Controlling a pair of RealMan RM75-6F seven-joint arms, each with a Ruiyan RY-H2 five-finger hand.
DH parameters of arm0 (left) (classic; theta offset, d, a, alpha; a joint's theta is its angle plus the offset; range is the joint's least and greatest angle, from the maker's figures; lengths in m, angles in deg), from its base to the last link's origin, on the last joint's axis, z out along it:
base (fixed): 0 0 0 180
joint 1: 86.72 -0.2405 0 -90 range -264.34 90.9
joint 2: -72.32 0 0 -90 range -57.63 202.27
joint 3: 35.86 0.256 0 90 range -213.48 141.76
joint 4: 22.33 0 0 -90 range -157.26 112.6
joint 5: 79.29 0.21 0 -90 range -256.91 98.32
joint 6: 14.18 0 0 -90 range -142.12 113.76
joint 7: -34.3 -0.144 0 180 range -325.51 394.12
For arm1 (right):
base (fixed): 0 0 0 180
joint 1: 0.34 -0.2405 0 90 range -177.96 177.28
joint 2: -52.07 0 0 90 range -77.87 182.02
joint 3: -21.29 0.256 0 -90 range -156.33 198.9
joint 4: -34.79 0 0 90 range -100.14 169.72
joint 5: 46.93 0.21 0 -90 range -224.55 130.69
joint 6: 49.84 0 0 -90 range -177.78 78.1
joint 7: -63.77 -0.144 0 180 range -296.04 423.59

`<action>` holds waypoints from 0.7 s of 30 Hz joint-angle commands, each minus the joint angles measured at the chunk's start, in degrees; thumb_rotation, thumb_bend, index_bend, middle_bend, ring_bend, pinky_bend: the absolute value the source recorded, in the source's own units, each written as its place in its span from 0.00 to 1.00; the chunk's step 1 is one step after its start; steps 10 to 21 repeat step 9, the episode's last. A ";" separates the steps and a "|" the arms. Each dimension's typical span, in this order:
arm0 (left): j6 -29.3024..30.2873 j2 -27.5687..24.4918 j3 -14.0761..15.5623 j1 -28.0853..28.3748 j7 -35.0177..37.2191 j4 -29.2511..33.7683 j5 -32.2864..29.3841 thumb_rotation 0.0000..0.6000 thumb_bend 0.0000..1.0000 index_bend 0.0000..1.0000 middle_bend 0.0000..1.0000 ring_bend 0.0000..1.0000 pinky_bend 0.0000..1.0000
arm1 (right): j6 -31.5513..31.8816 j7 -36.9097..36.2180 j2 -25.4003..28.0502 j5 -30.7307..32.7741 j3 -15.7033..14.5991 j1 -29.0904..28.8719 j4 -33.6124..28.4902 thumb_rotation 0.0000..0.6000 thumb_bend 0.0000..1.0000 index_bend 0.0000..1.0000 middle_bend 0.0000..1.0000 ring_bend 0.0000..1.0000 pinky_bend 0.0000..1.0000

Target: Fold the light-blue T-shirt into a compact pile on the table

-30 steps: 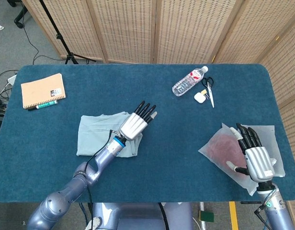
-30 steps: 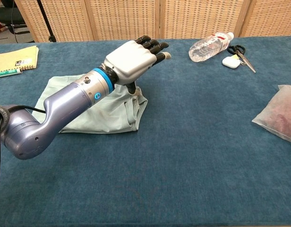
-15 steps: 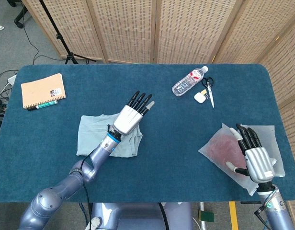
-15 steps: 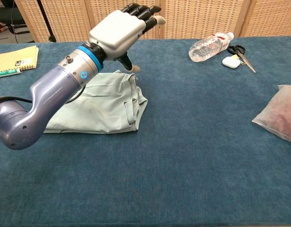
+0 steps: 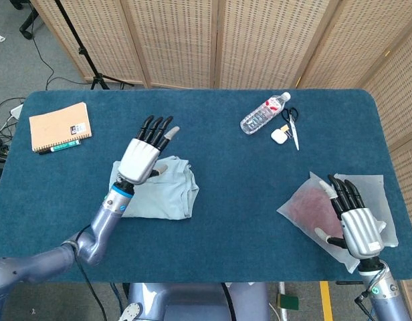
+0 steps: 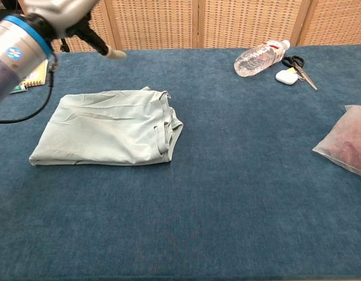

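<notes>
Here the T-shirt (image 5: 156, 190) is partly hidden by the raised left hand (image 5: 140, 158), fingers (image 5: 154, 127) spread, nothing held; the right hand (image 5: 358, 227) is likewise splayed and empty.

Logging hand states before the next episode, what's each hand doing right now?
Left hand: open, fingers straight, raised above the T-shirt, holding nothing.
Right hand: open, fingers extended over the plastic bag, gripping nothing.
</notes>
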 commanded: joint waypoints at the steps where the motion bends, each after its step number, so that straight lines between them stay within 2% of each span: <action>1: 4.45 -14.21 1.87 -11.92 0.12 16.86 -5.41 1.00 0.00 0.00 0.00 0.00 0.00 | 0.28 0.42 -0.11 -0.23 -0.01 0.10 0.01 1.00 0.03 0.00 0.00 0.00 0.00; 2: 7.72 -17.07 3.02 -16.41 2.73 19.97 -6.85 1.00 0.00 0.00 0.00 0.00 0.00 | 0.43 0.91 -0.30 -0.52 -0.07 0.11 0.03 1.00 0.03 0.00 0.00 0.00 0.00; 5: 10.57 -21.79 5.68 -21.78 5.62 23.87 -6.58 1.00 0.00 0.00 0.00 0.00 0.00 | 0.79 1.46 -0.59 -0.98 -0.20 0.23 -0.05 1.00 0.03 0.00 0.00 0.00 0.00; 9: 14.05 -24.75 8.23 -27.68 10.11 25.88 -5.59 1.00 0.00 0.00 0.00 0.00 0.00 | 1.44 1.41 -0.57 -1.41 -0.24 0.45 -0.08 1.00 0.03 0.00 0.00 0.00 0.00; 21: 14.05 -24.75 8.23 -27.68 10.11 25.88 -5.59 1.00 0.00 0.00 0.00 0.00 0.00 | 1.44 1.41 -0.57 -1.41 -0.24 0.45 -0.08 1.00 0.03 0.00 0.00 0.00 0.00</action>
